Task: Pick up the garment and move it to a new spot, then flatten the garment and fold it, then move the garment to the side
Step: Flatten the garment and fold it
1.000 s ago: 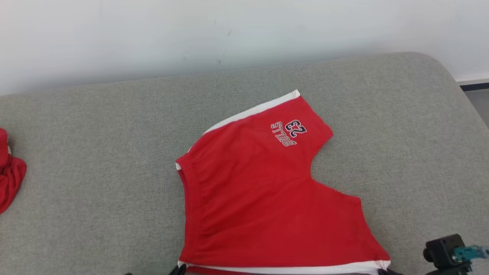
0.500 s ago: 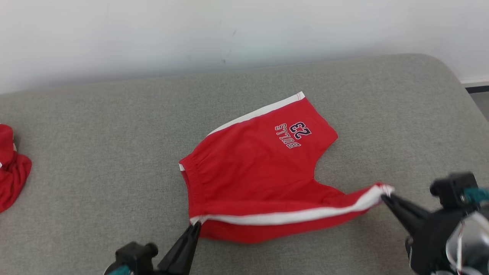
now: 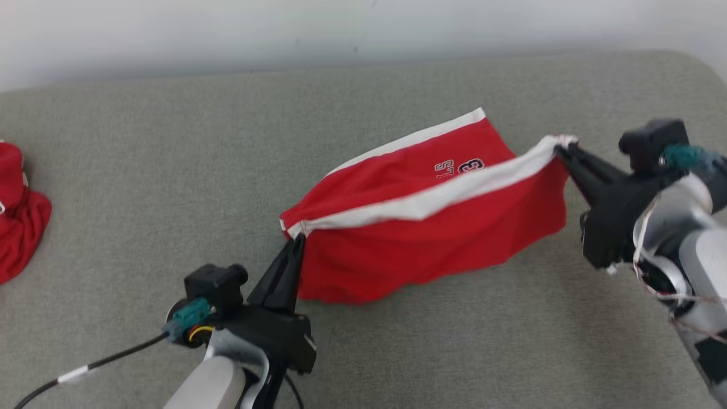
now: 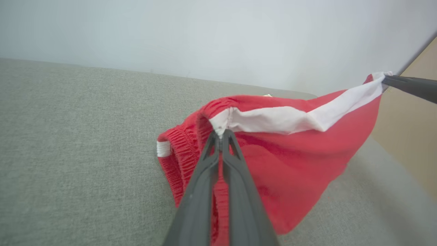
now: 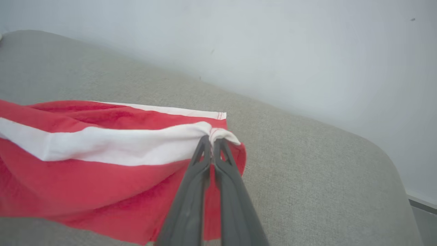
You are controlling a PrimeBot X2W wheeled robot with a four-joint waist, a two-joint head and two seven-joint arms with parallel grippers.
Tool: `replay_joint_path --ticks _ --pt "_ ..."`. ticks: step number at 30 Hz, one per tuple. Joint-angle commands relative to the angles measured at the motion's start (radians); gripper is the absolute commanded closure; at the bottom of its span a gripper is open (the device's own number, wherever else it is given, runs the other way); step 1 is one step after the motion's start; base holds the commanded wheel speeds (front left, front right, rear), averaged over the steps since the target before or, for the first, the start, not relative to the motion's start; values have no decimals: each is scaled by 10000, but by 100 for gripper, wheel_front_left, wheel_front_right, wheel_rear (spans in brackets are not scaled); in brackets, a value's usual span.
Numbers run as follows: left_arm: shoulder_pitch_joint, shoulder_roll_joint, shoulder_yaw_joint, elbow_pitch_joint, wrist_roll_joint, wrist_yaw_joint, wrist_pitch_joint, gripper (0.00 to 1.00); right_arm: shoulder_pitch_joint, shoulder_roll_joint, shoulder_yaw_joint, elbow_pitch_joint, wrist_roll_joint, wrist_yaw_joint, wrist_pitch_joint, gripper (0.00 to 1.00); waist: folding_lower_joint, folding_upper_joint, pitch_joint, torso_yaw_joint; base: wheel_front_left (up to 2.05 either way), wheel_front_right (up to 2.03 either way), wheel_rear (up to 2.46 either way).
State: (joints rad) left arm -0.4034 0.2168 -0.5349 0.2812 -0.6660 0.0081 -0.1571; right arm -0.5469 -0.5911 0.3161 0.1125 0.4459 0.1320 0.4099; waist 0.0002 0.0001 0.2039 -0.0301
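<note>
Grey upholstered surface [image 3: 142, 170], white wall [image 3: 170, 34] behind. Head view: red shorts [image 3: 431, 250] half raised, striped edge strung between left gripper [image 3: 296, 243] and right gripper [image 3: 561, 149]. Left wrist: jaws clamped on waistband corner [image 4: 222, 119]. Right wrist: clamped on hem corner [image 5: 222, 135]. Judged soft, light, droopy; corners hold best.

Grey cushion [image 3: 142, 170], white wall [image 3: 170, 34], crumpled red cloth [image 3: 20, 238]

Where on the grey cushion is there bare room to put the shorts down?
The widest bare patch of cushion lies between the red cloth at the left edge and the shorts. A free strip also runs behind the shorts, along the wall. It is crowded near the left gripper and right gripper, which both pinch the shorts.
</note>
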Motion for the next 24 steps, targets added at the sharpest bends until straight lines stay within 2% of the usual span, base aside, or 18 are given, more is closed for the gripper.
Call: replay_joint_path --ticks 1,12,18,24 --pt "-284 -136 42 194 8 22 -68 100 -401 24 282 511 -45 -25 -201 100 -2 -1 460 376 0 0 0" --pt "-1817 -840 185 1288 69 147 -365 100 -2735 192 1166 3085 -71 -26 -1538 100 -2 -1 1495 1070 0 0 0" --pt "-2481 -1093 136 1843 88 41 -517 100 -3647 399 1687 4125 -57 -26 -2025 100 -2 -1 1820 1218 0 0 0" --pt "-2872 -1283 201 2287 92 166 -730 100 -4309 502 2010 5038 26 -26 -2484 100 -2 -1 2026 1281 0 0 0"
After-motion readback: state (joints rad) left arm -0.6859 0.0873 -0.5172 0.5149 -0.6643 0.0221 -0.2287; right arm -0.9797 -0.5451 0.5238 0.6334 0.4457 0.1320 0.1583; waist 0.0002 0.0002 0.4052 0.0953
